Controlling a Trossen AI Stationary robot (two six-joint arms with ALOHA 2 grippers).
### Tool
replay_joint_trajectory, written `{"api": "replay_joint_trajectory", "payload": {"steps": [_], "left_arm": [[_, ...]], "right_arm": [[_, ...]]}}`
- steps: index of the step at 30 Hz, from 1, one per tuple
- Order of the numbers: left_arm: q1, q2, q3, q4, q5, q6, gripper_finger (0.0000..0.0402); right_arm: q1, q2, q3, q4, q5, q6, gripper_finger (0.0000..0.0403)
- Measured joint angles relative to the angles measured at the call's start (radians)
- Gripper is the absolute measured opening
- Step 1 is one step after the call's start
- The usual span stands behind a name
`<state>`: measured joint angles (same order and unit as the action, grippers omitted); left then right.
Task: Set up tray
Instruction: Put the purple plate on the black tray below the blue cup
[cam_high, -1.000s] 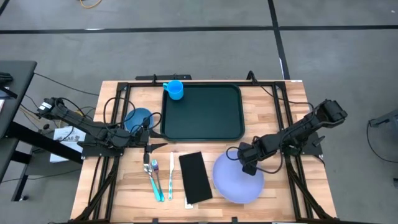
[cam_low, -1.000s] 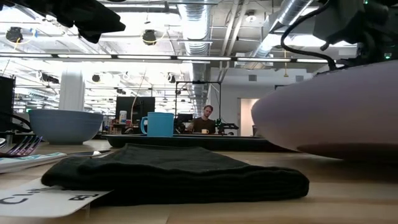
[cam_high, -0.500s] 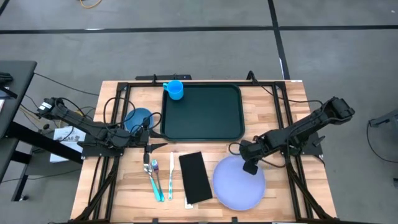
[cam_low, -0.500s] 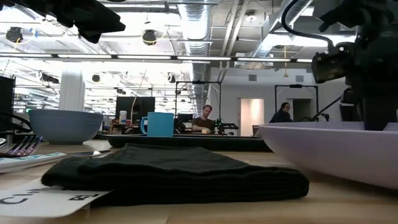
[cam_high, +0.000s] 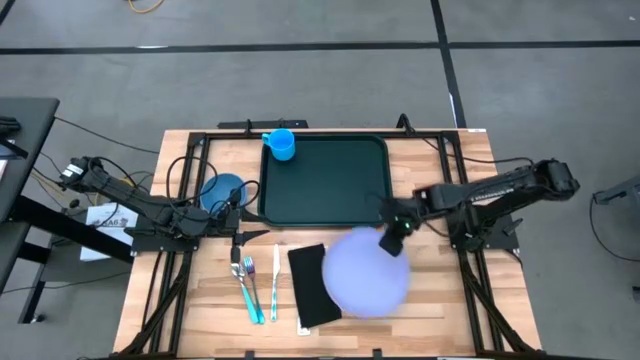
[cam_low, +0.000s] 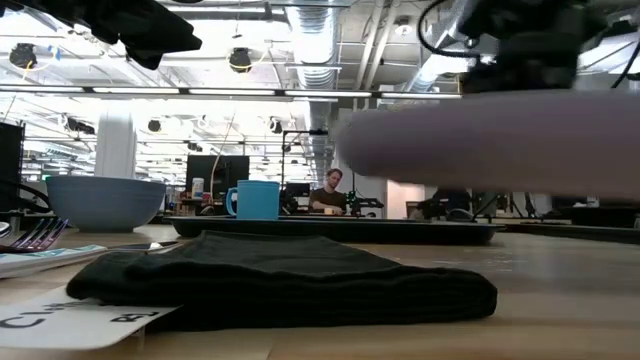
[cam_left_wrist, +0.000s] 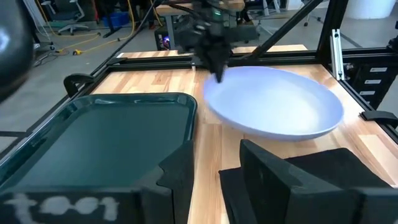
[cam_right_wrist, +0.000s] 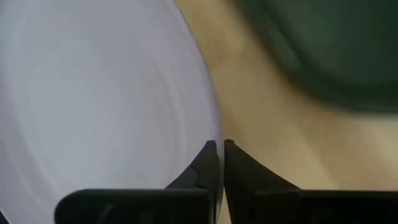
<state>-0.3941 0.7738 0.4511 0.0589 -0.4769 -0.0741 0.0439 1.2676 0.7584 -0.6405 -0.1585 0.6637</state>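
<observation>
Above the wooden table (cam_high: 430, 300), the right gripper (cam_high: 392, 236) is clamped on the rim of a lavender plate (cam_high: 365, 272), holding it off the surface, partly over the black napkin (cam_high: 310, 290). The dark green tray (cam_high: 325, 182) lies just behind, 1 blue cup (cam_high: 281, 144) at its corner. The left gripper (cam_high: 240, 236) waits beside the tray, fingers apart.

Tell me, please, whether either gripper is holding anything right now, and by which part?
The right gripper pinches the lilac plate by its rim, at the edge nearest the tray, lifted off the table. The left gripper holds nothing.
</observation>
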Motion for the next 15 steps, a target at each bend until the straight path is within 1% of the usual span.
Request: {"api": "replay_joint_trajectory", "payload": {"steps": [5,7,9,11,15], "left_arm": [[0.0,0.0,0.0,0.0,0.0,0.002,0.0118],[0.0,0.0,0.0,0.0,0.0,0.008,0.0118],[0.0,0.0,0.0,0.003,0.0,0.008,0.0118],[0.0,0.0,0.0,0.002,0.0,0.008,0.0118],[0.001,0.0,0.0,0.003,0.0,0.015,0.0118]], "right_arm": [[-0.148,0.024,0.085,0.06,0.0,0.009,0.0003],[-0.209,0.055,0.131,0.099,-0.001,0.023,0.0002],[-0.266,0.089,0.186,0.092,-0.001,0.021,0.0002],[-0.319,0.147,0.25,0.098,-0.006,0.01,0.0002],[-0.404,0.29,0.383,0.06,-0.071,-0.06,0.0001]]}}
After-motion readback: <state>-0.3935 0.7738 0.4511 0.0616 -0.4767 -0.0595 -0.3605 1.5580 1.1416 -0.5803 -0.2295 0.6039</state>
